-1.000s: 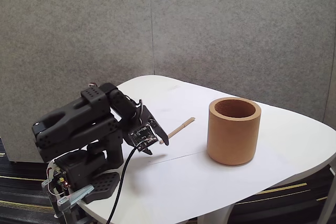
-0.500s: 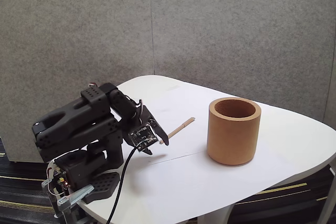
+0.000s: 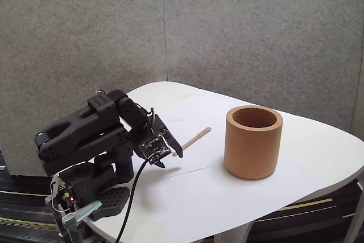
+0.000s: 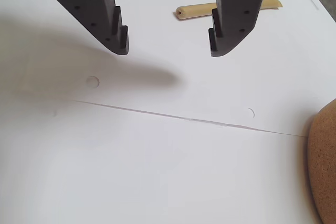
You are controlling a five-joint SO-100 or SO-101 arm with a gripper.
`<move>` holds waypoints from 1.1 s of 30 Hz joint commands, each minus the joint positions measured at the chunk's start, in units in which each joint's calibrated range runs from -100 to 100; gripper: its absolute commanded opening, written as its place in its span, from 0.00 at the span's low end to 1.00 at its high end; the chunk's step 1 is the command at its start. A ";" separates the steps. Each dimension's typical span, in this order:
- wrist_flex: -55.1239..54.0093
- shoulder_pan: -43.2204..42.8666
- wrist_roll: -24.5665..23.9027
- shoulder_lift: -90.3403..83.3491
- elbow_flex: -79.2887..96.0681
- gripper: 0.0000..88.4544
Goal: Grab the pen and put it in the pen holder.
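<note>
The pen (image 3: 195, 137) is a thin tan stick lying flat on the white table, between the arm and the cup. In the wrist view the pen (image 4: 195, 10) lies crosswise at the top, partly behind the right finger (image 4: 233, 19). My gripper (image 3: 169, 153) hangs low over the table just left of the pen, folded back near the arm's base. Its jaws stand open with nothing between them; in the wrist view the gripper (image 4: 169, 52) shows the table and the pen's left end beyond the gap. The pen holder (image 3: 253, 141), a wide tan-brown cup, stands upright to the right; its wall (image 4: 323, 166) enters at the wrist view's right edge.
The white table (image 3: 227, 197) has a curved front edge close to the cup and the arm's base (image 3: 91, 197). A black cable (image 3: 129, 203) hangs from the gripper down past the table edge. A grey partition wall stands behind. A thin seam line (image 4: 184, 119) crosses the table surface.
</note>
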 commanded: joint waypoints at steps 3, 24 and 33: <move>0.08 0.01 0.18 -0.06 -0.36 0.24; 0.08 0.01 0.18 -0.06 -0.36 0.24; 0.08 -0.43 0.28 -0.06 -0.36 0.24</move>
